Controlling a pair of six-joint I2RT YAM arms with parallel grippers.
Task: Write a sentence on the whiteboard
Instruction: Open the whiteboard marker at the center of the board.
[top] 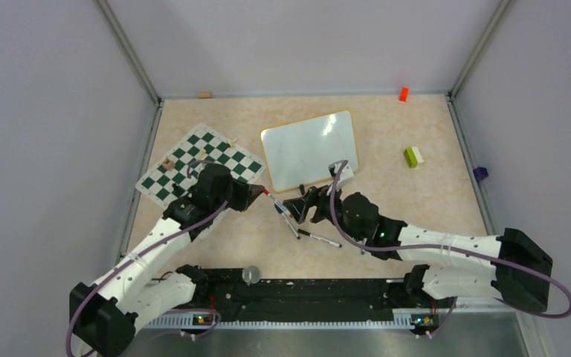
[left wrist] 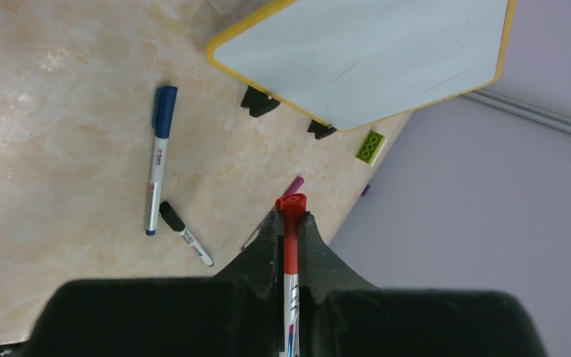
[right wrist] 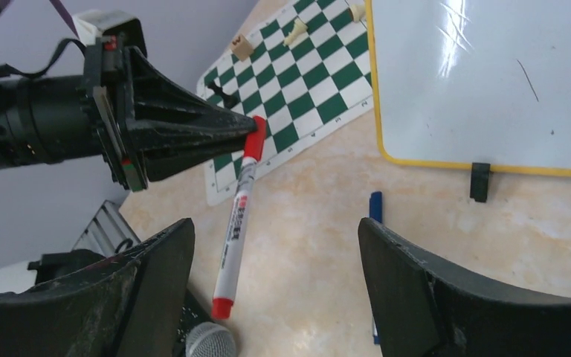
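Two arms reach in from the near edge of the tan marbled tabletop. Toward the far-left corner lies a green-and-white checkered chess mat (top: 197, 162) with a few small pieces on it. Just beside its near-right edge, the left gripper (top: 259, 193) has its fingers closed tight on the red-capped end of a white-barrelled red marker (right wrist: 236, 223), whose other end slants down toward the table. Near it on the table lie a blue-capped white marker (left wrist: 157, 163) and a thinner black-capped pen (left wrist: 184, 232), close together but apart. Mid-table toward the far edge sits the small glossy whiteboard with a thin yellowish frame and two black feet (top: 308, 147), its white face carrying only a few faint strokes. At its near edge the right gripper (right wrist: 275, 223) is spread wide, gripping nothing, facing the held marker. Toward the right edge rests a green-and-white block (top: 414, 156), and an orange block (top: 404, 94) sits by the far-right corner.
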